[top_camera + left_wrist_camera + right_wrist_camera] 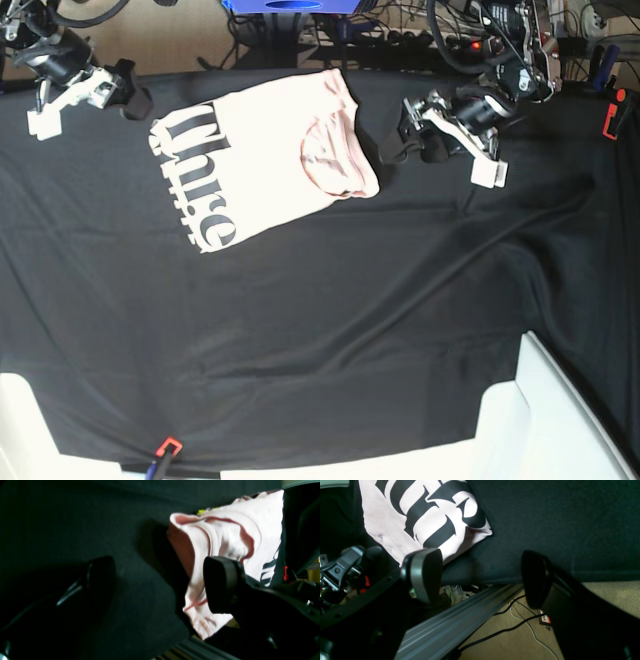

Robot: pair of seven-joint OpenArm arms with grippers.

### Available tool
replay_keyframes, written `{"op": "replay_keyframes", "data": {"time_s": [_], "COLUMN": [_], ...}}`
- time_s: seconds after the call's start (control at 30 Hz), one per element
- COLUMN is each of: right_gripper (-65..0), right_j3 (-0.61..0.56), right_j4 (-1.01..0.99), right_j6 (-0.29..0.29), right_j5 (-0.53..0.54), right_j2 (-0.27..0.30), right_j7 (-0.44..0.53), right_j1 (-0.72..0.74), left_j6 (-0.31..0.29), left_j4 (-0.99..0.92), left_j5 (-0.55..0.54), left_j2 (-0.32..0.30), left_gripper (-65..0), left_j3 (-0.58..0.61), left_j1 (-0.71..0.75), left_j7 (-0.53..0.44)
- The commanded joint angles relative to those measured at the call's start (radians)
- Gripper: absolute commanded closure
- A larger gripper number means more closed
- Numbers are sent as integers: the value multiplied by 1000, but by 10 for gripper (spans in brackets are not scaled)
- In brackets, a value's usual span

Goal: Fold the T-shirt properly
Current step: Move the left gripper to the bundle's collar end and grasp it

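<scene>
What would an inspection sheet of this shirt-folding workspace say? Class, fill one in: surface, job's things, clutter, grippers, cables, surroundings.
Surface: wrinkled black table cloth covering the table.
Job's things: pale pink cotton T-shirt with black lettering, folded into a compact slanted block near the far edge, collar at its right end.
Clutter: red clip on the near cloth edge; another red clip at far right.
Grippers: left gripper beside the collar end, jaws open, empty; right gripper over the table edge, jaws open, empty.
Cables: black and white cables on the floor.
Surroundings: beige carpet; grey aluminium rail.
</scene>
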Motion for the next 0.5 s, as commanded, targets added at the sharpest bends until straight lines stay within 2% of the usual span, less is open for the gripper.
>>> {"op": "replay_keyframes", "data": {"time_s": [0.0, 0.13, 0.23, 0.4, 0.47], "right_gripper": [-469, -469, -469, -469, -469], "right_j3": [2, 0, 0, -1, 0], "right_j4": [10, -26, -108, -154, -154], "right_j6": [14, 14, 14, 15, 15], "right_j5": [17, 16, 16, 16, 16], "right_j2": [8, 11, 31, 56, 60], "right_j7": [9, 9, 9, 9, 9], "right_j1": [4, 17, 36, 50, 51], "left_j6": [-12, -12, -12, -12, -12], "left_j4": [16, 11, 16, 16, 7], "left_j5": [-67, -248, -340, -358, -363], "left_j2": [-10, -58, -88, -96, -98], "left_gripper": [-537, -537, -537, -537, -537], "left_j3": [-1, -7, -10, 13, 71], "left_j1": [9, 14, 14, 9, 0], "left_j7": [-11, 55, 78, 83, 109]}}
